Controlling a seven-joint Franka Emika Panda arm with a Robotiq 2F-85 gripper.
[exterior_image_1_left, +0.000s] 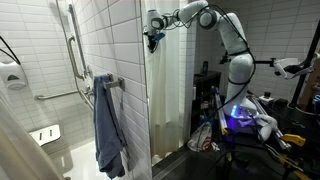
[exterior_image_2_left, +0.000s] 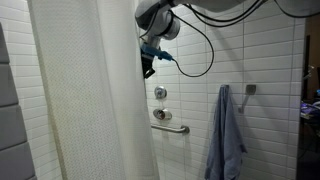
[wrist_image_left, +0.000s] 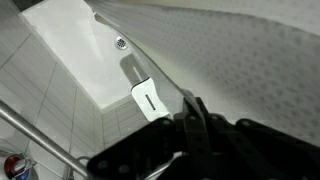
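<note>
White shower curtain (exterior_image_2_left: 90, 100) hangs full length beside the tiled wall (exterior_image_2_left: 265, 60), and we see our gripper (exterior_image_2_left: 148, 68) high up at its free edge, jaws pinched shut on the fabric. From the wrist view, the fabric sweeps down past the dark fingers (wrist_image_left: 195, 125) toward the shower floor (wrist_image_left: 60, 55) and its drain (wrist_image_left: 121, 42) below. A blue towel (exterior_image_2_left: 226, 135) hangs on the wall well apart from the gripper, with a grab bar (exterior_image_2_left: 170, 127) between it and the curtain.

Blue towel (exterior_image_2_left: 228, 135) on wall hook (exterior_image_2_left: 248, 89)
</note>
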